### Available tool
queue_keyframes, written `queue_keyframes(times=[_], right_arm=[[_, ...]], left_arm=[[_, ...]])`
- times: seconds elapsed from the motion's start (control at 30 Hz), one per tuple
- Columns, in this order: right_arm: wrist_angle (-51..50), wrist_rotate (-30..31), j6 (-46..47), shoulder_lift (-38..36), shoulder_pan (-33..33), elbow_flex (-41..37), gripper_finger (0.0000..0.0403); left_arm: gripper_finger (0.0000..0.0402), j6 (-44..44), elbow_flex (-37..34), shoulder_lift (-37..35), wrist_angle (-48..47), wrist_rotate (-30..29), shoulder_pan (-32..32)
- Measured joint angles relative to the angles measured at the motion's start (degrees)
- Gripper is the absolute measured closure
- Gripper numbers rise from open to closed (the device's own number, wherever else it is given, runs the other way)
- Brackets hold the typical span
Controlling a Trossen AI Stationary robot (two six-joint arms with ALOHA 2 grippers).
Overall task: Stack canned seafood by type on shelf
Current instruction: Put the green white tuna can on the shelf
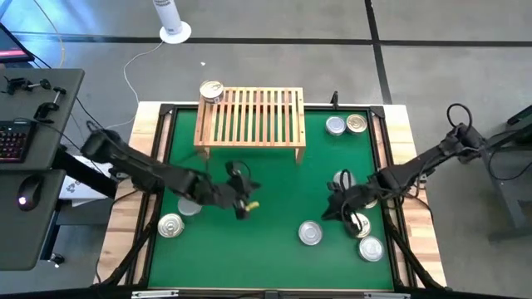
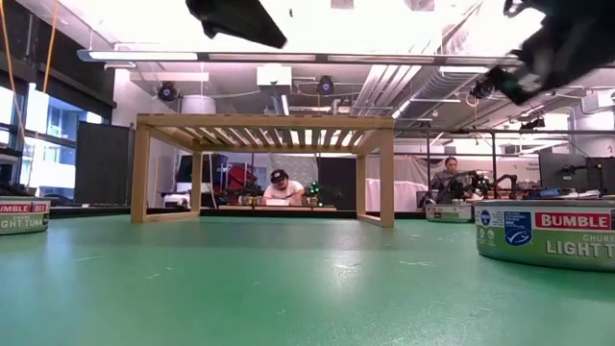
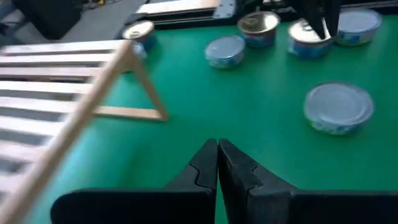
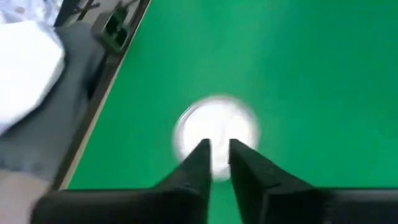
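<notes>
The light-wood shelf (image 1: pixel 249 116) stands at the mat's far side, with one gold tin (image 1: pixel 212 91) on its far left corner. Other tins lie flat on the green mat: two at the near left (image 1: pixel 170 225), two at the far right (image 1: pixel 335 126), several at the near right (image 1: pixel 370 248). My left gripper (image 3: pixel 217 155) is shut on nothing and hovers above the mat in front of the shelf (image 1: pixel 243 205). My right gripper (image 4: pixel 217 152) hangs above a silver tin (image 4: pixel 214 134), its fingers a little apart and holding nothing; in the high view it (image 1: pixel 335 209) is beside that tin (image 1: pixel 310 233).
The mat sits inside a dark raised frame (image 1: pixel 391 166) on a wooden table. The low view shows a labelled tin at each side (image 2: pixel 548 235) (image 2: pixel 21 216) and open mat before the shelf (image 2: pixel 264 130). People sit in the room beyond.
</notes>
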Motion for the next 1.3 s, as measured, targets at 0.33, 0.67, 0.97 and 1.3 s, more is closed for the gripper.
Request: queue_keyframes(times=[0.33, 0.67, 0.97, 1.3], right_arm=[[-0.9, 10.8, 24.4, 10.0, 16.4, 0.0, 0.0093], [10.4, 32.8, 37.0, 27.5, 22.4, -0.1, 0.0023], [29.3, 44.3, 35.5, 41.8, 24.5, 0.0, 0.0023], [40.2, 51.2, 26.5, 47.4, 22.8, -0.1, 0.0023]], left_arm=[[0.0401, -0.8, 0.0, 15.4, 19.0, 8.3, -1.9], [0.0401, -3.4, 0.0, 21.7, 23.1, 18.6, -1.4], [0.0401, -3.8, 0.0, 27.7, 30.2, 30.7, 0.4], [0.0401, -6.2, 0.1, 33.4, 38.3, 34.4, 4.2]])
